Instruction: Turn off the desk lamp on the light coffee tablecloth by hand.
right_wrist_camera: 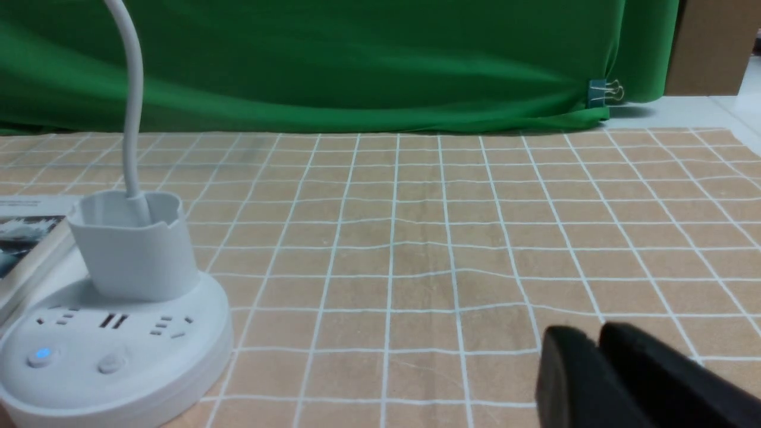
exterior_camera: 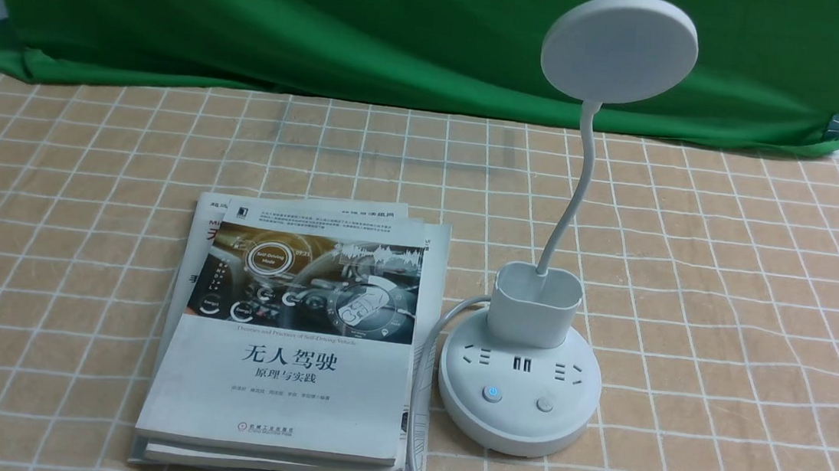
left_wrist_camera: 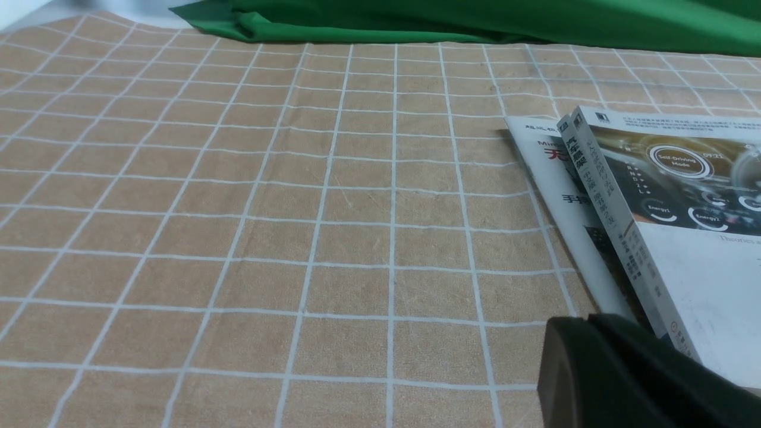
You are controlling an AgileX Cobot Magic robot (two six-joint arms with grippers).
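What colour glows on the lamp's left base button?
Blue, on the lamp's left button; clearest in the front view.

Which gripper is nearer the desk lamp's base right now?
Right. The right gripper has the desk lamp in its wrist view, across bare cloth. The left gripper sits by the books, lamp unseen.

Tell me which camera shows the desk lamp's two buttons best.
The front view: both buttons on the desk lamp face the camera, the left one glowing blue, with the whole lamp visible. The right wrist view shows them too, closer but low and oblique at the frame's edge. The left wrist view shows no lamp at all.
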